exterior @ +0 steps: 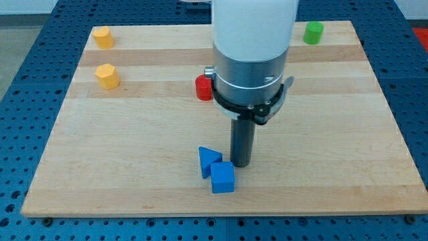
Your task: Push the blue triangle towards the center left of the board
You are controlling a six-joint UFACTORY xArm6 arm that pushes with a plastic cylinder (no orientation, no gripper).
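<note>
The blue triangle (208, 160) lies near the board's bottom middle, touching a blue cube (223, 178) at its lower right. My tip (240, 165) stands on the board just right of the triangle and right above the cube, close to both; I cannot tell if it touches them. The arm's wide body rises above it.
Two yellow blocks (102, 36) (107, 75) sit at the upper left. A red block (203, 88) shows left of the arm, partly hidden. A green block (312, 32) sits at the top right. The wooden board (334, 147) lies on a blue pegboard.
</note>
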